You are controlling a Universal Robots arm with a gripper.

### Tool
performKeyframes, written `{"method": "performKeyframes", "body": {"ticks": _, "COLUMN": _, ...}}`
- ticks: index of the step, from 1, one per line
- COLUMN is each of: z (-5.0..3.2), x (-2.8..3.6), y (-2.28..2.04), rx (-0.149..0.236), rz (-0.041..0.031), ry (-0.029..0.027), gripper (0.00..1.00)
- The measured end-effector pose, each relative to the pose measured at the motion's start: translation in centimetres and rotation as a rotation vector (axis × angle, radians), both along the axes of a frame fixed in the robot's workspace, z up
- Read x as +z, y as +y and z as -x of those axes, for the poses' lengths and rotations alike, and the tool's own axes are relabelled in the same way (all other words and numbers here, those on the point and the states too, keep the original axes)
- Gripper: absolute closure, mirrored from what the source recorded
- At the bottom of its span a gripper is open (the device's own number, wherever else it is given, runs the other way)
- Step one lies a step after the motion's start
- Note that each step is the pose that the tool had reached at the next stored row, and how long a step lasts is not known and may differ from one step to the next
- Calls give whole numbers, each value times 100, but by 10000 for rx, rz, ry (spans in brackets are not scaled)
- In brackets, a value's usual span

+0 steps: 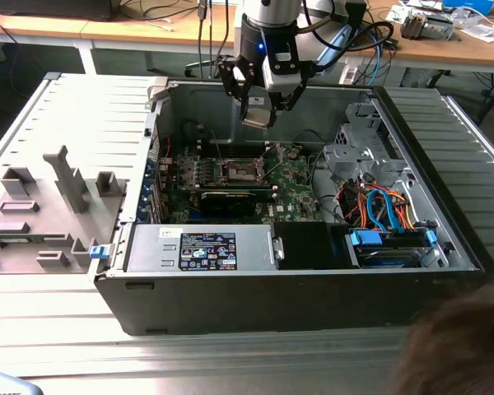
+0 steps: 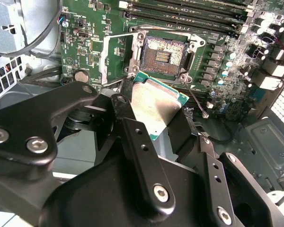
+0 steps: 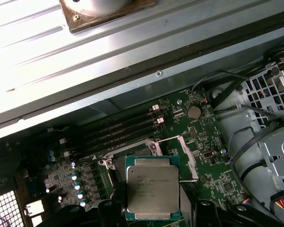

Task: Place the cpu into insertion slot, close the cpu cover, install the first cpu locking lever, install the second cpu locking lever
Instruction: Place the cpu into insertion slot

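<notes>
My gripper (image 1: 258, 105) hangs above the motherboard inside the open computer case, shut on the cpu (image 1: 258, 118). In both wrist views the cpu (image 2: 157, 105) (image 3: 151, 185) is a flat silver-grey square with a green edge, clamped between the black fingers (image 2: 132, 137). The insertion slot (image 2: 164, 53) (image 1: 235, 170) lies open below and ahead of the chip, its dark pin field exposed. In the first wrist view the chip covers most of the slot. The cpu cover (image 2: 107, 57) (image 3: 187, 153) is a thin silvery frame swung open beside the socket. No gap shows between chip and fingers.
Long black memory slots (image 3: 120, 127) run beside the socket. A drive cage with orange and blue cables (image 1: 379, 210) fills the case at the exterior view's right. The power supply (image 1: 202, 247) sits at the front. A grey fixture tray (image 1: 41, 206) lies outside. A person's hair (image 1: 461, 346) shows nearby.
</notes>
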State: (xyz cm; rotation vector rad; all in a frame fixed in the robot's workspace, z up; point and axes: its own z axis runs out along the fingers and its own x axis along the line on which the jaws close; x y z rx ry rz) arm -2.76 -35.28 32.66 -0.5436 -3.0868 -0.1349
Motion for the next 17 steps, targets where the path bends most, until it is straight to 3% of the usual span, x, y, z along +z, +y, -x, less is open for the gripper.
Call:
{"method": "performKeyframes", "body": {"ticks": 11, "z": 0, "x": 0, "y": 0, "rx": -3, "rz": 0, "ry": -1, "gripper": 46}}
{"method": "performKeyframes", "body": {"ticks": 13, "z": 0, "x": 0, "y": 0, "rx": -3, "rz": -37, "ry": -1, "gripper": 46}}
{"method": "performKeyframes", "body": {"ticks": 17, "z": 0, "x": -1, "y": 0, "rx": -3, "rz": -40, "ry": -1, "gripper": 46}}
